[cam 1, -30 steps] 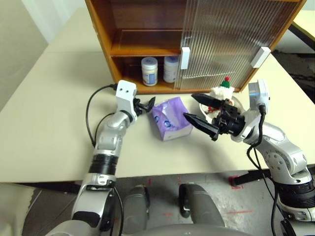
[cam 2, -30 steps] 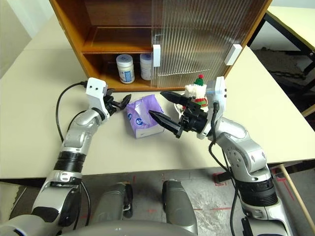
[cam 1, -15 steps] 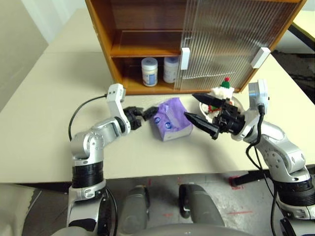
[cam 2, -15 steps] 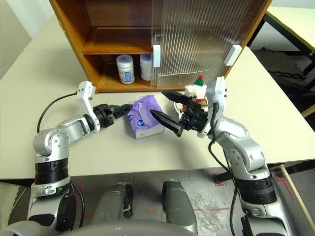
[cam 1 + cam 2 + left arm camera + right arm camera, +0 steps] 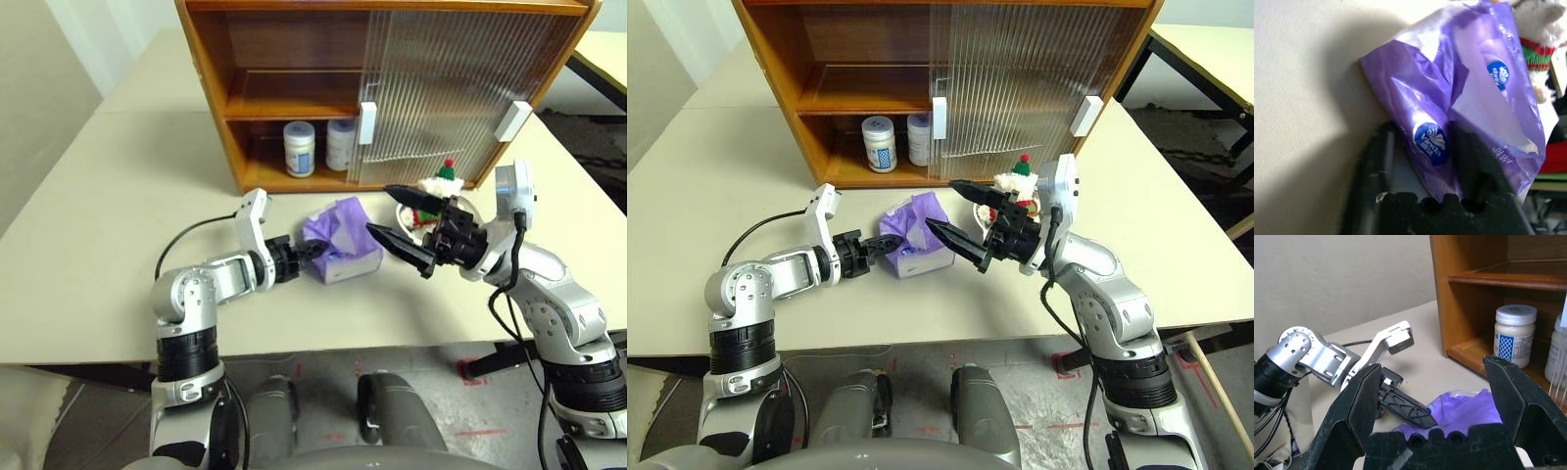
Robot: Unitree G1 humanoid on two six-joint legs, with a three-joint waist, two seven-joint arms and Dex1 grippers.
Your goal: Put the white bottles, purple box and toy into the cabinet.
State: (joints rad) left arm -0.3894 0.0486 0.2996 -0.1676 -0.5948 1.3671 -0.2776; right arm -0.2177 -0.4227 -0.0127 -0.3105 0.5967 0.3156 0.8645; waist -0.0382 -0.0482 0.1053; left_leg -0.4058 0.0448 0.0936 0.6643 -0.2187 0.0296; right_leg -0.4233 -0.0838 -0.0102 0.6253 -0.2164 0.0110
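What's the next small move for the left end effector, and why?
Probably finish closing on the crinkly lilac-purple tissue pack and lift it slightly. The left end effector already has a fold of the wrap between its black fingers, and the pack sits on the cream table in front of the orange-brown wooden cabinet's open lower shelf.

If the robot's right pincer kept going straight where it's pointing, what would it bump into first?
Probably the other arm's left pincer, which lies straight ahead between its open fingers, just above the crinkly lilac-purple tissue pack. Depth is hard to judge.
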